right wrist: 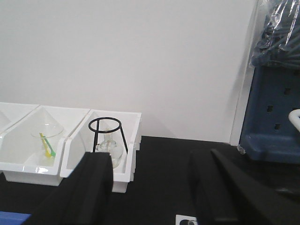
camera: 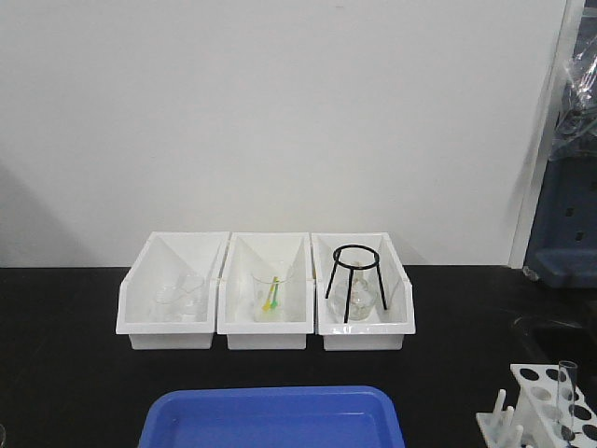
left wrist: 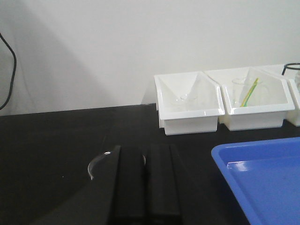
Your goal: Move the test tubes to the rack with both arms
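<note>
From the front camera I see the rack (camera: 546,406) at the near right corner of the black counter (camera: 65,355), partly cut off by the frame edge. One test tube (camera: 566,397) stands upright in a hole of its top plate, and short white pegs line its left side.

Behind, three white bins (camera: 266,294) sit side by side against the wall. The left one holds clear glassware I can't identify for sure, the middle one a beaker (camera: 272,294) with yellow and green sticks, and the right one a black wire tripod (camera: 354,280) over a flask. A blue tray (camera: 270,417) lies at the near edge, in front of the bins.

On my left wrist camera, the left hand (left wrist: 145,183) looks closed, its two black fingers pressed together with nothing between them, low over the counter left of the tray. On the right wrist camera, the right hand (right wrist: 152,187) is spread wide, fingers well apart, empty, facing the rightmost bin.
</note>
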Motion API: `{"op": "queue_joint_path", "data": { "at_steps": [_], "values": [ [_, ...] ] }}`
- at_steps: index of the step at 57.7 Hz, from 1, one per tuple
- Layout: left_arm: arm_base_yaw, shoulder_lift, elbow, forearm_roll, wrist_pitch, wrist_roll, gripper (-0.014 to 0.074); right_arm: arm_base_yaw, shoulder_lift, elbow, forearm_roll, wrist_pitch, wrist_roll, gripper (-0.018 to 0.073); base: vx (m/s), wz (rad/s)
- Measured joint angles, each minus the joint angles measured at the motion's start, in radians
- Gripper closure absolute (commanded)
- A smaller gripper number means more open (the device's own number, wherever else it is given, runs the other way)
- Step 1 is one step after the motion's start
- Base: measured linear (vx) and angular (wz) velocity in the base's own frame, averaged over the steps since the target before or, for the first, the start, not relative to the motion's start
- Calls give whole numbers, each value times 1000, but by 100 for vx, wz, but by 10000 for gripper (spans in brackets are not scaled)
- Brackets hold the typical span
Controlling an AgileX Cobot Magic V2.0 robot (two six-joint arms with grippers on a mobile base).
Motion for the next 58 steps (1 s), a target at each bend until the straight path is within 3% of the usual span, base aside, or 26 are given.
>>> {"op": "queue_joint_path", "data": {
  "at_steps": [58],
  "values": [
    [0,0,0,-3,-7,-4,602,0,0,0,0,0,0,121,0,0]
  ]
}}
